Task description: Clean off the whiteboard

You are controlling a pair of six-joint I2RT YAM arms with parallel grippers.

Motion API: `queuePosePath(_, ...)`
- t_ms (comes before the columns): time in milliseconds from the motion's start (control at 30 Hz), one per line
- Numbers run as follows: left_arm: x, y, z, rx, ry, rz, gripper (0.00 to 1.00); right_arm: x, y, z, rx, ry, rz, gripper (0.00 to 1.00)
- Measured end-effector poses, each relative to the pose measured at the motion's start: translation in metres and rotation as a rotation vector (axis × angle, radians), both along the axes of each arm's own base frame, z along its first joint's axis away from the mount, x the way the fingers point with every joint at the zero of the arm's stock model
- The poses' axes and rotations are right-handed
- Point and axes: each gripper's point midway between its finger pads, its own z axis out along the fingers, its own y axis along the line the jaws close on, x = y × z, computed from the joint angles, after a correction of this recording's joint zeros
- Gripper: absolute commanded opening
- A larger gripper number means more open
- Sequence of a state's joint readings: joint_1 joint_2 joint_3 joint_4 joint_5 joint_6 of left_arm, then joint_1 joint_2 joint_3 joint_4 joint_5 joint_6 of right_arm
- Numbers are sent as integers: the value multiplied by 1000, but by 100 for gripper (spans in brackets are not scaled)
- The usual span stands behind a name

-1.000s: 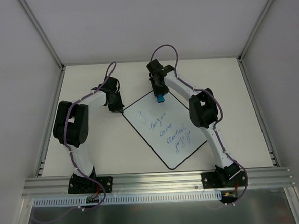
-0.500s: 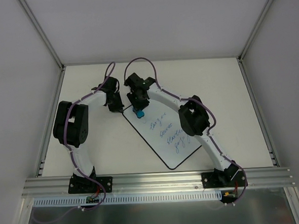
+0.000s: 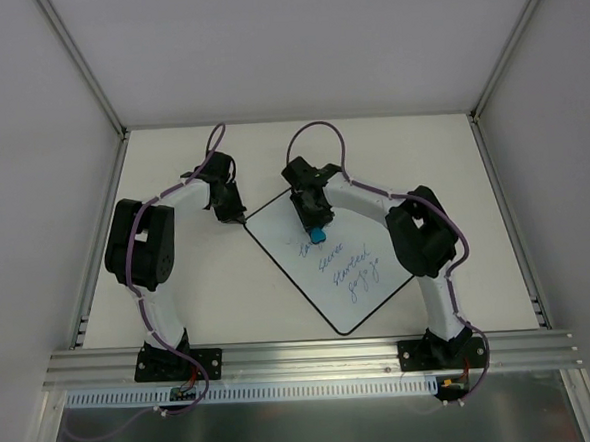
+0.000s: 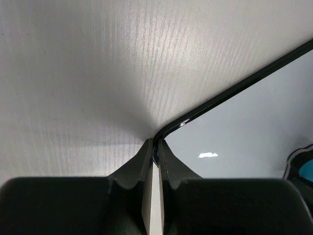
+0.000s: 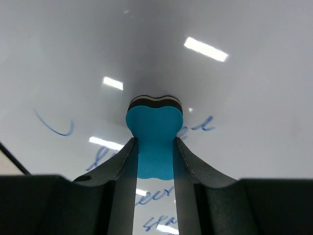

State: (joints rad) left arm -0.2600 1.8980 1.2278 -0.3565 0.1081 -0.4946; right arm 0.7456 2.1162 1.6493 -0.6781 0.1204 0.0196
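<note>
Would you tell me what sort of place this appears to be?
Probably a robotics lab test cell: left arm and right arm bolted to an aluminium rail, bare white walls around the table, and a whiteboard between them.

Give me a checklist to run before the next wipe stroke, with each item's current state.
1. Grip on the eraser by the right hand: ok, squeezed between both fingers.
2. Contact with the whiteboard: ok, the eraser's dark felt end looks pressed to the surface in the right wrist view.
3. Board steadied by the left hand: ok, shut on the rim at a corner.
4. Board wiped clean: not ok, blue writing covers the near half.
5. Eraser lined up with the writing: ok, it sits at the top line.
</note>
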Motion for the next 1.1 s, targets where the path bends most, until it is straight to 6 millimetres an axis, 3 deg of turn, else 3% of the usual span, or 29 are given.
queuePosePath(133, 0, 0, 0, -2, 1, 3, 0, -4, -26, 0, -26, 4, -60, 0)
queuePosePath(333, -1, -2, 0, -12, 5, 4, 0, -6, -22, -1, -4, 5, -87, 0)
queuePosePath(433, -1, -3, 1, -16, 6, 5, 0, -6, -2, -1, 17, 4, -76, 0)
queuePosePath(633, -1, -2, 0, -16, 8, 8, 0, -16, 59, -1, 85, -16, -17, 0)
queuePosePath(733, -1, -2, 0, -17, 9, 8, 0, -20, 77, -1, 109, -23, -7, 0)
queuePosePath(933, -1, -1, 0, -20, 10, 16, 0, -21, 88, -1, 123, -19, -19, 0)
queuePosePath(1100, -1, -1, 0, -19, 10, 17, 0, -18, 83, -2, 139, -27, -56, 0)
